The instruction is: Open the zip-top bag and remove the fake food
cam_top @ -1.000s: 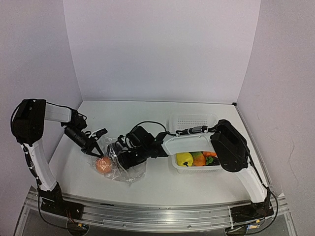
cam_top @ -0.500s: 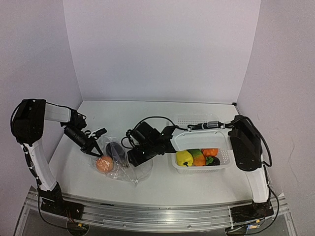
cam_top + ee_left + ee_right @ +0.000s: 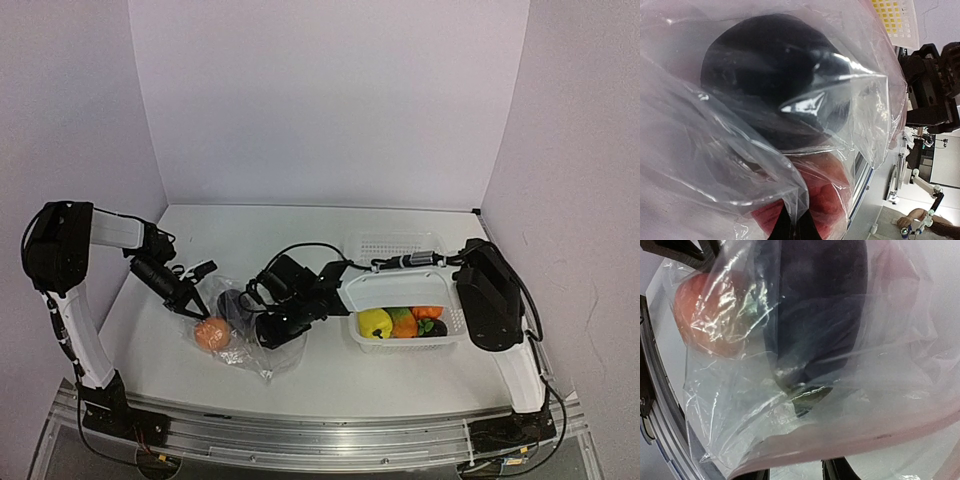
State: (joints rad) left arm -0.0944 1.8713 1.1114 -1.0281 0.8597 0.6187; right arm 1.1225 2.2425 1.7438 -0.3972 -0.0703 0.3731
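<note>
Zip-top bag [image 3: 250,352] on desk [image 3: 330,250], orange fruit [image 3: 211,334] and dark purple piece [image 3: 232,303] inside | left pincer [image 3: 197,310] nipping bag edge | right pincer [image 3: 260,328] spread against bag | risk: bunched plastic blocking grasp, bag dragged along

right fingers [image 3: 840,471]: mostly hidden behind zip-top bag [image 3: 880,390], cut by bottom edge | left fingers [image 3: 783,231]: only tips in frame

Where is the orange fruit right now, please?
In the top view the orange fruit lies inside the clear bag, left of centre, beside the dark piece and below the left gripper.
</note>
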